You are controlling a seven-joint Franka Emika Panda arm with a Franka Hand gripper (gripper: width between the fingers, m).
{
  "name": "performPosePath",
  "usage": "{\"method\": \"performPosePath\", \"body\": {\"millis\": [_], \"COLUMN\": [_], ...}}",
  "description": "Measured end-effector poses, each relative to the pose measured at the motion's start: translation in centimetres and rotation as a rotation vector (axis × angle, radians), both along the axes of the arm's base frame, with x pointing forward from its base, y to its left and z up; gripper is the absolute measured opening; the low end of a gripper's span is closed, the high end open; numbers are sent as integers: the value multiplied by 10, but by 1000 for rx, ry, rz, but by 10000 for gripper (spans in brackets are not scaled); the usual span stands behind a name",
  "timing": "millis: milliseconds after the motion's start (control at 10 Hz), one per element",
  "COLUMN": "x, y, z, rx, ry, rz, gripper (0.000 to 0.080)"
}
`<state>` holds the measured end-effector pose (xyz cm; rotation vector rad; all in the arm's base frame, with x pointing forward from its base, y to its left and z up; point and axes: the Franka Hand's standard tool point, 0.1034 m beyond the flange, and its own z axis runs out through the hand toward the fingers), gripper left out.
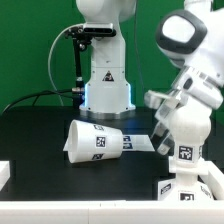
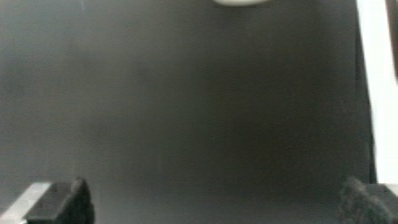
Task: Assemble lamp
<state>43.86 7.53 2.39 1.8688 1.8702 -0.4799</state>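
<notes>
The tapered white shade lies on its side on the black table, near the middle of the exterior view, with tags on its wall. My gripper hangs low at the exterior view's right, apart from the shade. White tagged pieces sit right by its fingers at the front edge; I cannot tell which lamp parts they are. In the wrist view my gripper is open and empty, its dark fingertips wide apart over bare table. A small round white thing, perhaps the bulb, shows at the frame's edge.
The marker board lies flat behind the shade. The robot's white pedestal stands at the back with cables beside it. A white block sits at the exterior view's front left. A pale strip runs along one edge of the wrist view.
</notes>
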Motion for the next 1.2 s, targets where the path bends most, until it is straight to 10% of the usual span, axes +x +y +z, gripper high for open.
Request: {"method": "performPosePath", "body": {"millis": [500, 1200], "x": [-3, 14], "y": [-42, -74], "z": [5, -4], "rx": [-254, -193], "ry": [67, 126], "rz": [65, 151], "gripper": [698, 698]}}
